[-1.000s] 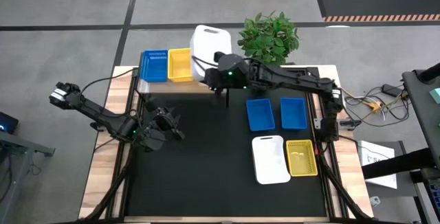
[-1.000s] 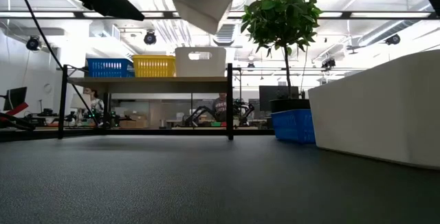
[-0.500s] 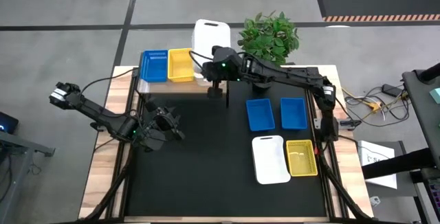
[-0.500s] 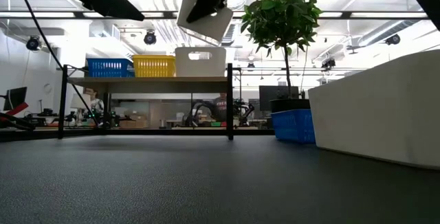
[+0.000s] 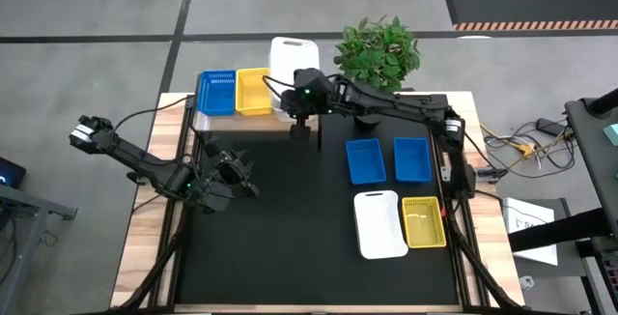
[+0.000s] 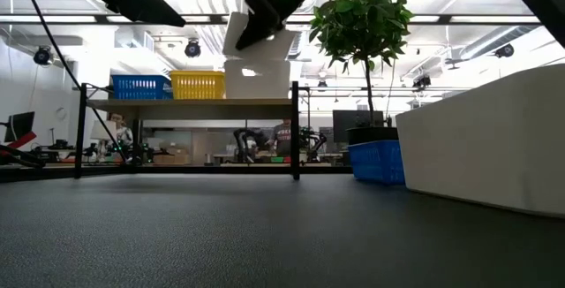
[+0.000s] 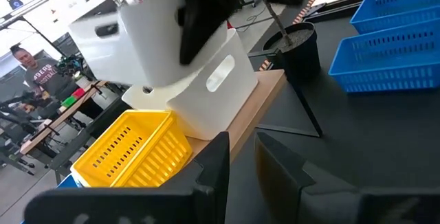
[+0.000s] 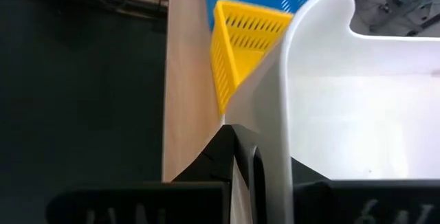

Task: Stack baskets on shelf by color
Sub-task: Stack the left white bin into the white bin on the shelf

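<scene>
- White basket [image 5: 290,52], pinched at its rim by the right pincer [image 5: 301,85], hangs tilted over the white one [image 7: 210,93] already on the shelf [image 5: 243,122].
- Lowered crooked, it may jam instead of nesting, or nudge the yellow basket [image 5: 253,91].
- Every basket looks empty, though the shelf's blue one [image 5: 216,93] is hard to judge.
- Left pincer [image 5: 237,172], on the table's [image 5: 280,238] left, holds nothing, fingers slightly apart.

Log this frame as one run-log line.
right hand: shut on white basket, over shelf | left hand: idle, table left | table: two blue, white, yellow remain
</scene>
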